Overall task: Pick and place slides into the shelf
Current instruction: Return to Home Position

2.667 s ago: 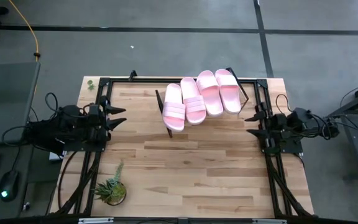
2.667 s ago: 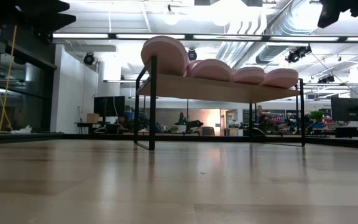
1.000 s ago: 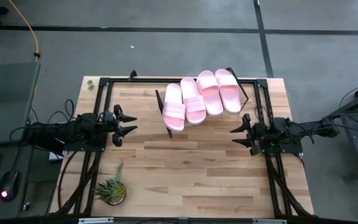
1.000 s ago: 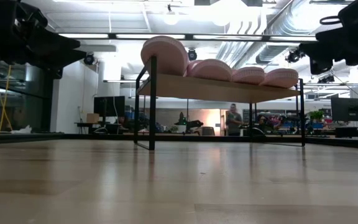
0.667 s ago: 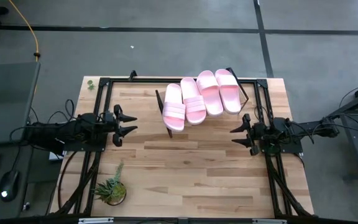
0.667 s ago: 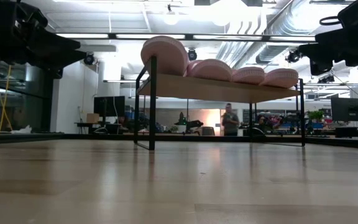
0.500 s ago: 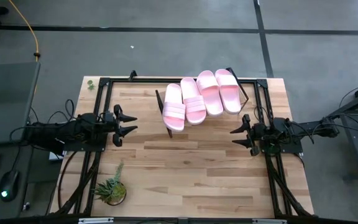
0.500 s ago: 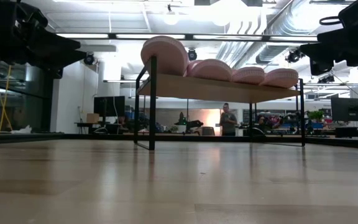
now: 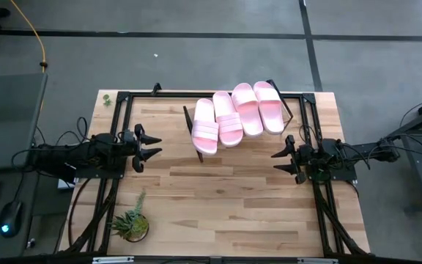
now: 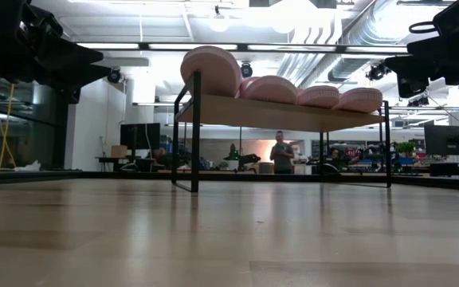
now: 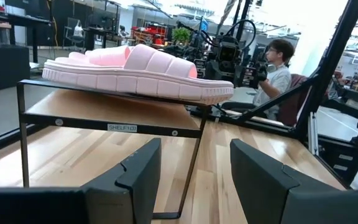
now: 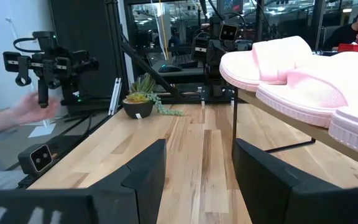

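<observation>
- Butcher-block tabletop point(image 9: 226, 209) takes up the lower middle of the high view. Its middle is bare, a small potted plant point(image 9: 130, 224) stands near the front left corner, and a busy workshop shows beyond.
- All four pink slides point(image 9: 229, 119) lie on the shelf point(image 10: 285, 115) at the far edge of the table, packed edge to edge in a slightly staggered row. None lies on the tabletop, so the placing looks finished, and only parking the arms seems left.
- In the low view the slides bulge above the board's edge. The one at the left end sits highest, probably because the board tilts.
- The left gripper point(image 9: 156, 145) hangs over the table's left side, pointing inward, well apart from the shelf. Its fingers point(image 11: 138, 168) are partly open, with nothing between them and touching nothing.
- The right gripper point(image 9: 275, 160) mirrors it on the right side, near the shelf's end but clear of it. Its fingers point(image 12: 145, 163) are equally parted and empty.
- Both seem held back and raised so that neither can nudge the row.
</observation>
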